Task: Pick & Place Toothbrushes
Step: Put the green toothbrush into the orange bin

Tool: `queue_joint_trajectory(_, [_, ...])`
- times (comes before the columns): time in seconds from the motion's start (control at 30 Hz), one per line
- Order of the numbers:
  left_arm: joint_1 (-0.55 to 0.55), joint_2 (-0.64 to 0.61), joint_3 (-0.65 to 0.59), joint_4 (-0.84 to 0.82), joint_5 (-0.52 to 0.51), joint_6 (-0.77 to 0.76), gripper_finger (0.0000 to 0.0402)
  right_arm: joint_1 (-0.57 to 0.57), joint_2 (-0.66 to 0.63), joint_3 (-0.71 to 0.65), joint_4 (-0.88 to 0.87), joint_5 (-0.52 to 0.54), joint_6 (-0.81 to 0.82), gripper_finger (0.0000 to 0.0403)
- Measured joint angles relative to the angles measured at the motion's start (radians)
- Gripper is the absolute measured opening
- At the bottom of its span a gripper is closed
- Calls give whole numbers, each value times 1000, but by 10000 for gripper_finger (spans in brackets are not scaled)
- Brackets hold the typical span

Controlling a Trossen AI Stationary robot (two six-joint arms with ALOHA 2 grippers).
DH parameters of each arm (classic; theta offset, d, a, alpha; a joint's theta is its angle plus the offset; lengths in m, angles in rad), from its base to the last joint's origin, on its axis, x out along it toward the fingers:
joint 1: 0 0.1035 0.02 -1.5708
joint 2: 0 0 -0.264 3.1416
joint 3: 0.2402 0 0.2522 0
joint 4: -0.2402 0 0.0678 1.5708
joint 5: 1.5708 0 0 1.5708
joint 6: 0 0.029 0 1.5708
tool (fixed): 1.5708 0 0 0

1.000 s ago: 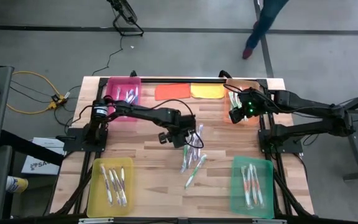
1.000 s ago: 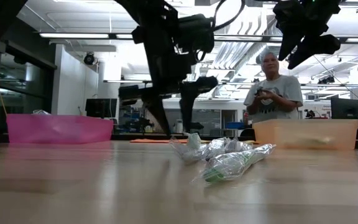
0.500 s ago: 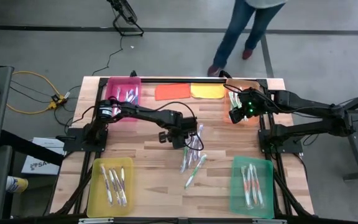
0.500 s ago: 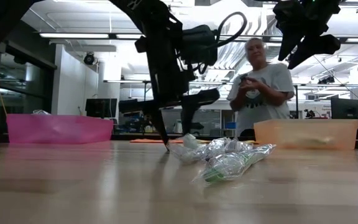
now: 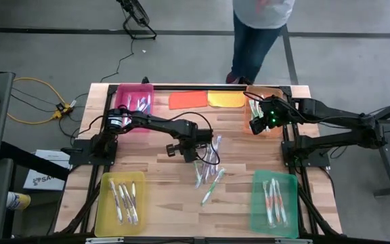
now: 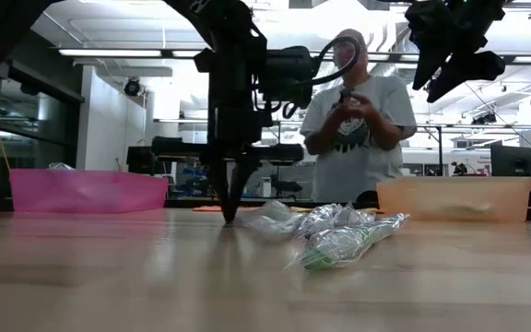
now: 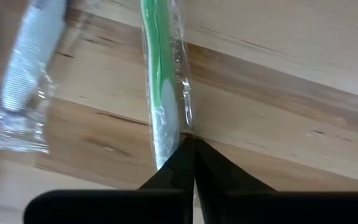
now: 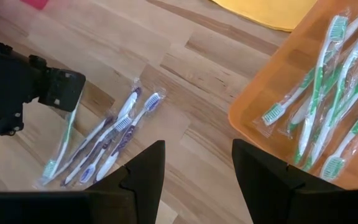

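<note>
A: Left wrist view: what is the left gripper (image 7: 190,144) doing?

B: Its jaws are closed tight, pinching the clear wrapper of a green toothbrush (image 7: 159,81) lying on the wooden counter (image 7: 291,93), among a few loose toothbrushes at mid-counter.

A: And the right gripper (image 8: 194,163)?

B: It hangs with jaws apart, holding nothing, beside the orange tray (image 8: 260,99) of green toothbrushes.
</note>
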Motion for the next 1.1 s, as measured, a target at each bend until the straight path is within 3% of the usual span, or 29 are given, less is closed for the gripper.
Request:
queue_joint_trajectory(0.37, [37, -24, -7, -90, 48, -83, 0, 54, 0, 0, 0, 11, -2, 181])
queue_joint_trajectory(0.73, [138, -34, -5, -92, 168, -104, 0, 209, 0, 0, -28, 223, 44, 181])
queue_joint_trajectory(1.1, [136, -34, -5, -162, 166, -77, 0, 245, -35, -1, -31, 231, 35, 181])
